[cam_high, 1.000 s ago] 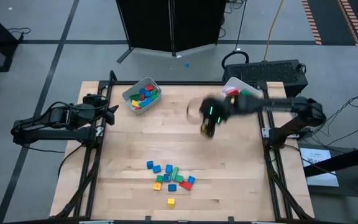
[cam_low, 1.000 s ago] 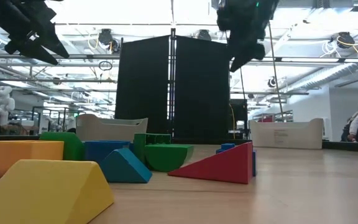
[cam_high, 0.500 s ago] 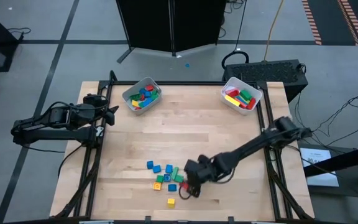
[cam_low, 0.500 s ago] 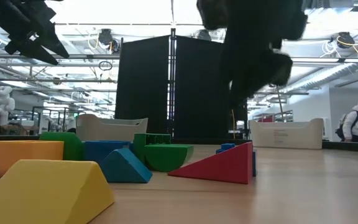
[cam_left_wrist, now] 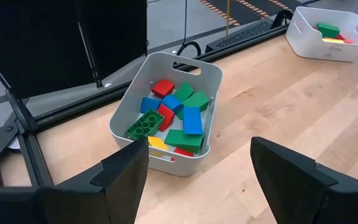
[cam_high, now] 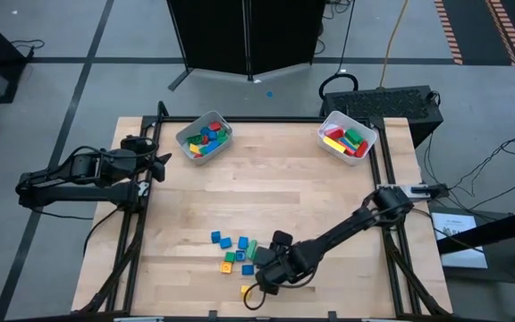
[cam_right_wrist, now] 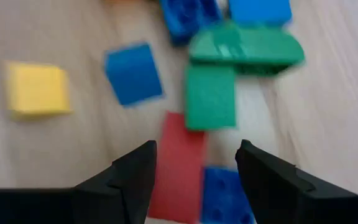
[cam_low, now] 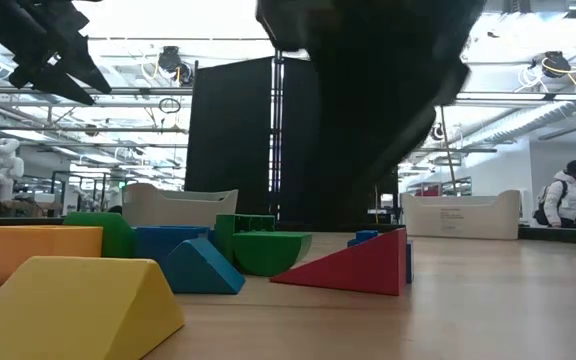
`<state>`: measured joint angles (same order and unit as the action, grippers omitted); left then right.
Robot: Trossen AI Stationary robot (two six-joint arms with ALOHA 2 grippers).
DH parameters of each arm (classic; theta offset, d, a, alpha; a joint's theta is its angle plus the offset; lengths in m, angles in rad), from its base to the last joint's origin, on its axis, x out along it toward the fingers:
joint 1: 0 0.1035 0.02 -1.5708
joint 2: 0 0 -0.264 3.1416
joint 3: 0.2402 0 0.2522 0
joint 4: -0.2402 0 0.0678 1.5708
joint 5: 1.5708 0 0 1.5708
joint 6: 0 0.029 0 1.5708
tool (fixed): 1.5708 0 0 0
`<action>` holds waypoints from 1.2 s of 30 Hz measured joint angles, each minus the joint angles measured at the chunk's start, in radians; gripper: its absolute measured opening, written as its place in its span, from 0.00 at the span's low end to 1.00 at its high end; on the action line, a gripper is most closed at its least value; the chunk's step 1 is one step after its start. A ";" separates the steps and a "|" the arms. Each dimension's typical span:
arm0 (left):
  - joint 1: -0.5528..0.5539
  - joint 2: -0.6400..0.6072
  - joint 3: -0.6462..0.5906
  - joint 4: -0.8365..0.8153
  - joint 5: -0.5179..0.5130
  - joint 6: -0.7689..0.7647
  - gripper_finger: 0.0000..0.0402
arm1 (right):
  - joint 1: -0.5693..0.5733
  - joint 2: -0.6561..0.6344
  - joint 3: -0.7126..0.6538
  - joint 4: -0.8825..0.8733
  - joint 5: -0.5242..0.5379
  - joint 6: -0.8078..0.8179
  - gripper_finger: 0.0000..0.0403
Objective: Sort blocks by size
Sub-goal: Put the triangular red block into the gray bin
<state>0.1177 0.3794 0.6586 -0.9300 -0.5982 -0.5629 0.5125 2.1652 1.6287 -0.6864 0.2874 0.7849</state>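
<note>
The right pincer (cam_high: 259, 284) is down low over the loose blocks (cam_high: 240, 253) lying at the near middle of the wooden surface (cam_high: 275, 197), its arm stretching in from the right edge. In the right wrist view its two dark fingers (cam_right_wrist: 132, 180) stand apart, released and gripping nothing, with a red block (cam_right_wrist: 180, 163) lying on the wood between them. Just beyond that red piece sit a green block (cam_right_wrist: 210, 96) and a longer green one (cam_right_wrist: 246, 50), with a blue block (cam_right_wrist: 133, 73) and a yellow block (cam_right_wrist: 37, 89) off to one side, each resting flat on the wood.

The left pincer (cam_high: 161, 164) waits at the far left edge of the surface, well apart from the loose pile. Its fingers (cam_left_wrist: 126, 168) are spread wide and hold nothing. Ahead of it stands a white bin (cam_left_wrist: 204, 68) at the far left, filled with red, blue, green and yellow blocks. A second white bin (cam_high: 332, 121) at the far right holds more coloured pieces.

From the surface-level view, the right arm shows as a big dark shape above a red wedge (cam_low: 353, 265), and a person (cam_low: 568, 205) stands in the room behind.
</note>
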 joint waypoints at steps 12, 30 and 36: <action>0.000 0.000 0.000 -0.001 0.001 0.001 0.70 | 0.000 0.020 -0.001 -0.044 -0.005 -0.012 0.53; 0.000 0.000 0.000 -0.001 0.001 0.002 0.70 | 0.014 0.004 -0.002 -0.166 -0.033 0.019 0.53; 0.000 0.000 0.000 -0.001 0.001 0.002 0.70 | 0.013 0.010 -0.002 -0.254 -0.035 0.039 0.49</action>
<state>0.1177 0.3794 0.6586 -0.9310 -0.5976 -0.5610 0.5255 2.1755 1.6267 -0.9404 0.2524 0.8242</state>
